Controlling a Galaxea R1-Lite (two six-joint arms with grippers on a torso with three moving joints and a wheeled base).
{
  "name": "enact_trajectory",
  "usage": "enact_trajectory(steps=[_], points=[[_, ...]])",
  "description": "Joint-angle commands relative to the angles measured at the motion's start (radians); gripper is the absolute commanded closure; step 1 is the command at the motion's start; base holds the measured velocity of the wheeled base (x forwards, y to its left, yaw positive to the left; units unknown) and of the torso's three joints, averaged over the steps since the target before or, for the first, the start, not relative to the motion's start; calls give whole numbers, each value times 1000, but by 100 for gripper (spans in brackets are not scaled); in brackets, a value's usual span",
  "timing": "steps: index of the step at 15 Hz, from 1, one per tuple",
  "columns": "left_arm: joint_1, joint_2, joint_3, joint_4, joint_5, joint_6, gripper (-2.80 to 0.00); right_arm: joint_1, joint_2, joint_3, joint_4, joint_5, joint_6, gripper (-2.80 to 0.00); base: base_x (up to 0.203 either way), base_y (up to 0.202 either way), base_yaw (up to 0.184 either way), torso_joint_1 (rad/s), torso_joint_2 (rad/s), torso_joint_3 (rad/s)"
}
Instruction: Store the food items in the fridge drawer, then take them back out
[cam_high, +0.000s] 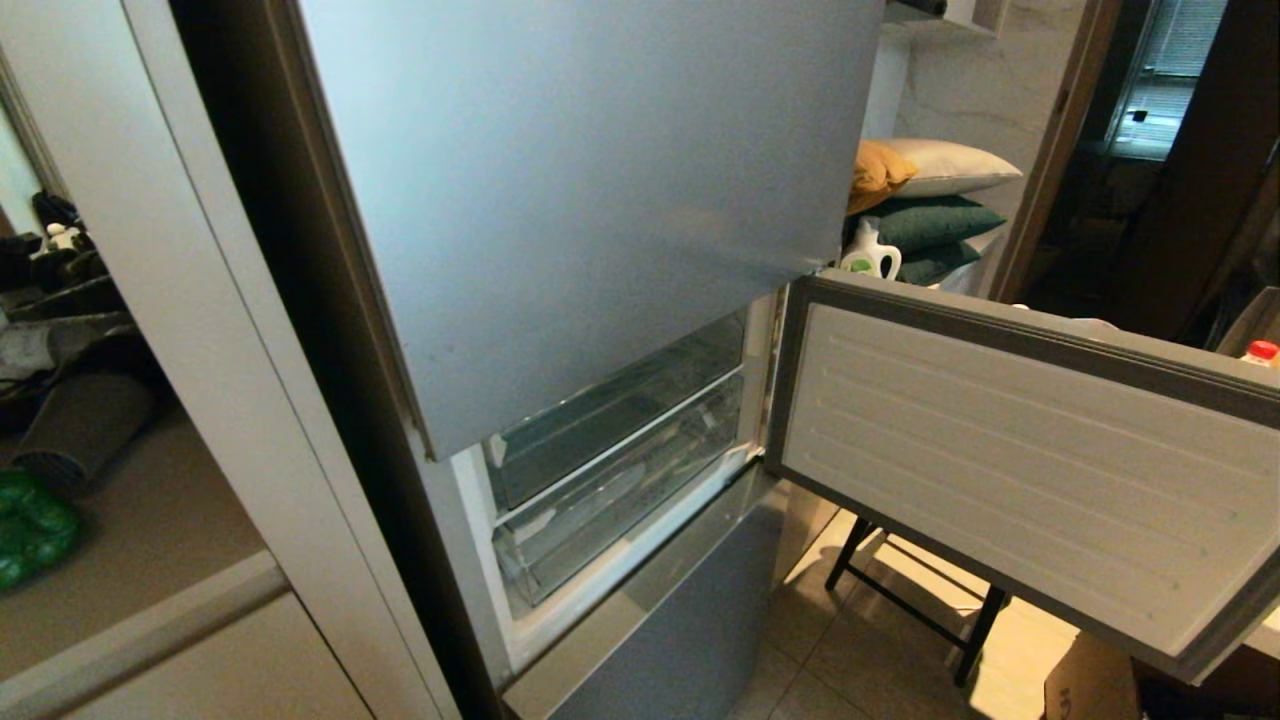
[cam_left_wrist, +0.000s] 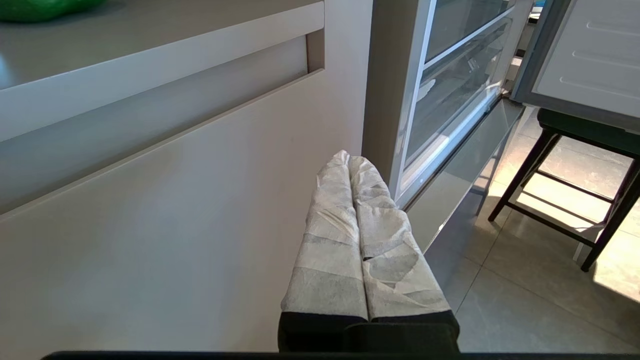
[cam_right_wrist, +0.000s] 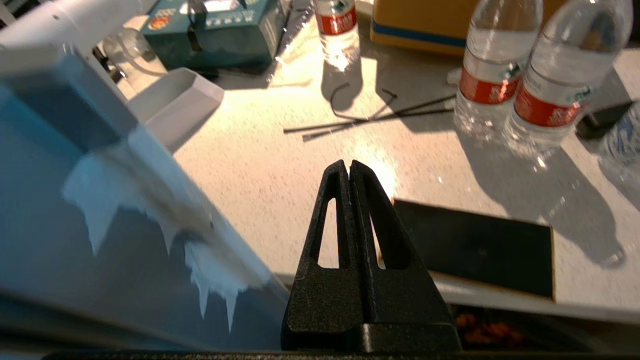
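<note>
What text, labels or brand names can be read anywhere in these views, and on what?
None can be read.
Red bottle labels: print too small and blurred.
Teal box: a round emblem and a row of pale marks, illegible.
White jug by the pillows: green label, no legible words.
Fridge: no visible text.

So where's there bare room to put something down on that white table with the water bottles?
The white table is bare in the middle, between the grey tray, the black sticks and the black mat, just ahead of the shut right hand. It is crowded at the far edge, by the water bottles and the boxes.
</note>
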Motion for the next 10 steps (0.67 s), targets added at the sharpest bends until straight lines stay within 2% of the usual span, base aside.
enact_trajectory(steps=[1,3,6,10], points=[[0,2,11,0,0,0,0,4,21,-32,-7,12,1,0,0,0,0,0,0,0],[0,2,11,0,0,0,0,10,45,-66,-8,59,1,0,0,0,0,0,0,0],[0,2,11,0,0,0,0,9,75,-92,-8,171,-1,0,0,0,0,0,0,0],[0,2,11,0,0,0,0,9,120,-127,-8,240,1,0,0,0,0,0,0,0]])
